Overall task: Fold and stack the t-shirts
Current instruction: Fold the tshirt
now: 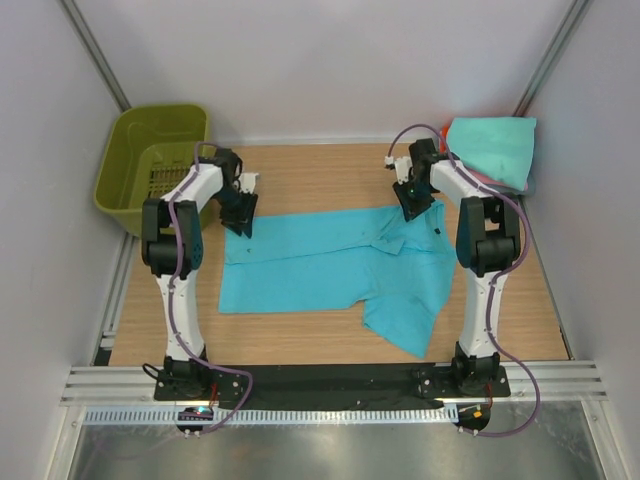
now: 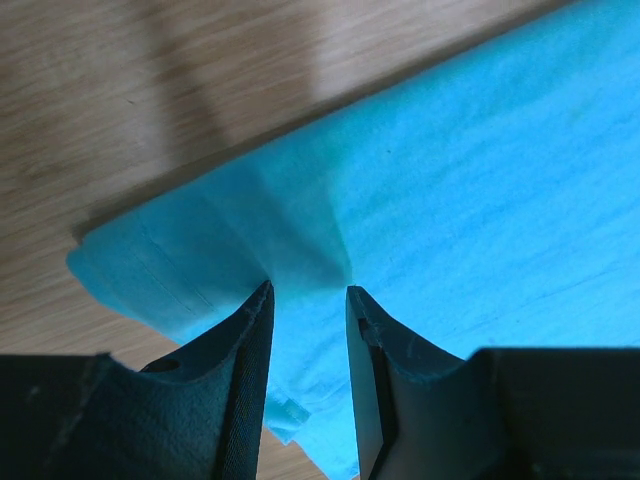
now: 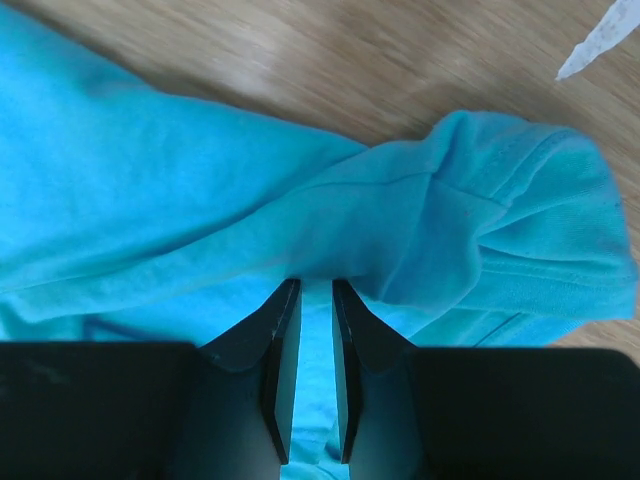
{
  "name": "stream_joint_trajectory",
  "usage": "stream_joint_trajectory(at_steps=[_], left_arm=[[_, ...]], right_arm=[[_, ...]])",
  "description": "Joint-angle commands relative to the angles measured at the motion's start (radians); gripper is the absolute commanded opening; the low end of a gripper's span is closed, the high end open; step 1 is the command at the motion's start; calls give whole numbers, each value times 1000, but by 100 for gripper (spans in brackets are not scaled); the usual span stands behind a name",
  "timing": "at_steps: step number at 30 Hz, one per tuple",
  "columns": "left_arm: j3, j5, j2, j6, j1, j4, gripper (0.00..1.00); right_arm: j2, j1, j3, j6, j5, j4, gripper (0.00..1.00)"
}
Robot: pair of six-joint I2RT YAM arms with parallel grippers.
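Note:
A bright turquoise-blue t-shirt (image 1: pixel 310 265) lies spread on the wooden table, with one part hanging toward the front right. My left gripper (image 1: pixel 240 222) is at its far left corner. In the left wrist view the cloth (image 2: pixel 480 180) lies smooth beneath the jaws of the left gripper (image 2: pixel 308 290). My right gripper (image 1: pixel 415 205) is at the far right edge. In the right wrist view a bunched fold (image 3: pixel 150 180) sits in the narrow gap of the right gripper (image 3: pixel 316 283). A folded mint-teal t-shirt (image 1: pixel 492 145) tops a stack at the back right, with a pink-orange edge (image 1: pixel 487 178) under it.
An olive-green slotted basket (image 1: pixel 150 170) stands at the back left, on the table's corner. Grey walls close in the back and sides. Bare wood (image 1: pixel 310 170) shows behind the shirt and along the front (image 1: pixel 280 335).

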State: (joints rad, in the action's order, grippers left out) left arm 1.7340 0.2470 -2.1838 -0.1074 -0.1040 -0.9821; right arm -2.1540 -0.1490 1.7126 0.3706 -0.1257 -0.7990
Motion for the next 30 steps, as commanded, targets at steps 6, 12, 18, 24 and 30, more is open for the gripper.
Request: stream_joint_trajectory(at_steps=[6, 12, 18, 24, 30], left_arm=[[189, -91, -139, 2, 1, -27, 36], [401, -141, -281, -26, -13, -67, 37], [506, -238, -294, -34, -48, -69, 36], [394, -424, 112, -34, -120, -53, 72], [297, -422, 401, 57, -187, -55, 100]], right_arm=[[-96, 46, 94, -24, 38, 37, 25], [-179, 62, 183, -16, 73, 55, 25], [-221, 63, 318, 17, 81, 46, 25], [18, 63, 265, 71, -6, 58, 38], [515, 60, -127, 206, -184, 237, 69]])
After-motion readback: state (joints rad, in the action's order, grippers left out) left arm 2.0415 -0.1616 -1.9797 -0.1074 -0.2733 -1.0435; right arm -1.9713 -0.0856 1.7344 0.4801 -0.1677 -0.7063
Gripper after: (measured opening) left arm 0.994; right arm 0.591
